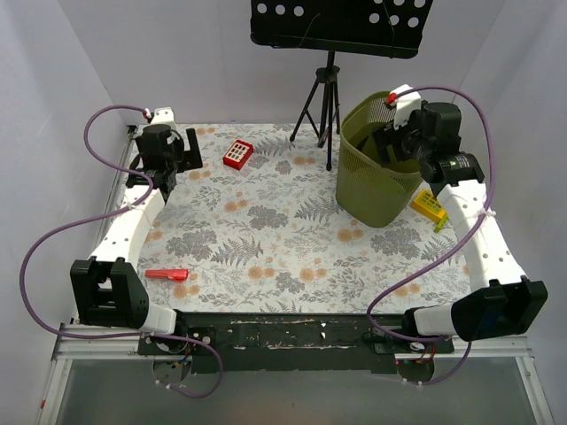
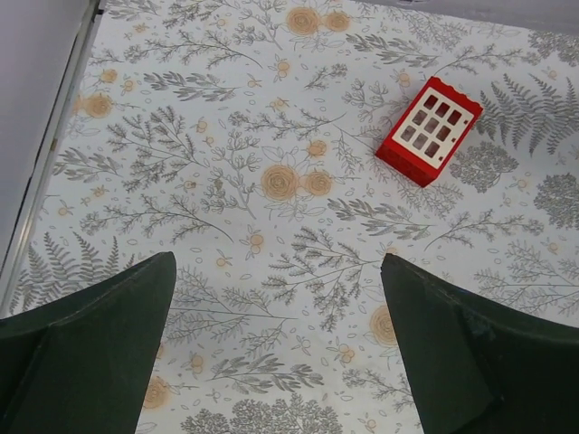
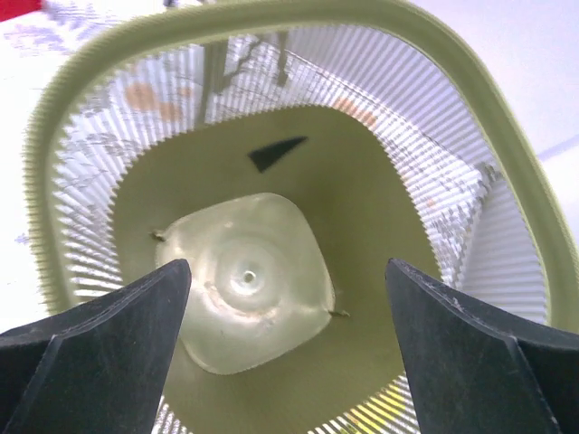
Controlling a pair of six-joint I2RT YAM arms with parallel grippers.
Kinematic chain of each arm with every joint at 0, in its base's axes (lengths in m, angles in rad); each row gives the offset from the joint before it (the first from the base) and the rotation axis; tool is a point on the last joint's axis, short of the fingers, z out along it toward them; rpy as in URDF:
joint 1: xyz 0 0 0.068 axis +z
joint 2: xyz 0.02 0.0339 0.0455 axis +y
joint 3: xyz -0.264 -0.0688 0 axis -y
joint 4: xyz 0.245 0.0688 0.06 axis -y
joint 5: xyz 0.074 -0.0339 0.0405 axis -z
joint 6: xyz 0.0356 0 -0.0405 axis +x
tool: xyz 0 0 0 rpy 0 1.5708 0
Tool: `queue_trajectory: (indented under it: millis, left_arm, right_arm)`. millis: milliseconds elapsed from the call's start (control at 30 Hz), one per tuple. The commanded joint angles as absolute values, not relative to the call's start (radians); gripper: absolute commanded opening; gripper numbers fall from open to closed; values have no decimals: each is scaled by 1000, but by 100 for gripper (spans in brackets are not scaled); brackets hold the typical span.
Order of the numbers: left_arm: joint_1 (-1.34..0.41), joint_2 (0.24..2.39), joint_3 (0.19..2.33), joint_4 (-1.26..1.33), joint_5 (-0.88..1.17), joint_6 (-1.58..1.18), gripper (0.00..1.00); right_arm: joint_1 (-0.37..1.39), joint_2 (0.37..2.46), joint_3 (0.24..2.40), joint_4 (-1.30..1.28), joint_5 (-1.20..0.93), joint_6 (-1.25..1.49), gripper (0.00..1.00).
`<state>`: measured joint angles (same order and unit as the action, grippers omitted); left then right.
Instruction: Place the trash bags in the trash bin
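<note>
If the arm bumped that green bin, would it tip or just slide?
Likely light: the bin has thin slotted walls and looks empty inside. It narrows toward its base, so a push near the rim might tip it rather than slide it.

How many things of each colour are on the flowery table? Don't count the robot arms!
Red: 2 (box with white buttons, flat red piece)
Yellow: 1 (yellow block)
Green: 2 (bin, small lime-green piece)
Black: 1 (stand)
Total: 6
</note>
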<state>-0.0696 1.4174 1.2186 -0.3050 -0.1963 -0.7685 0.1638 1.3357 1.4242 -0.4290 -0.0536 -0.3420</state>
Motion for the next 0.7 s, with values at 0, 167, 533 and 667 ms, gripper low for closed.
queue_trajectory:
  millis: [0, 167, 533, 667]
  left_arm:
    - [-74, 1361, 1209, -308, -244, -654, 98]
    - [-74, 1296, 1120, -401, -95, -364, 98]
    - [-74, 1328, 1203, -891, 204, -5, 98]
    - [-75, 1298, 1143, -936, 163, 104, 98]
  right_arm:
    - [254, 1304, 1485, -478, -241, -454, 96]
    - [506, 1335, 1477, -554, -218, -520, 89]
    - [655, 1373, 1220, -456, -48, -309, 50]
    - [637, 1351, 1161, -410, 69, -242, 43]
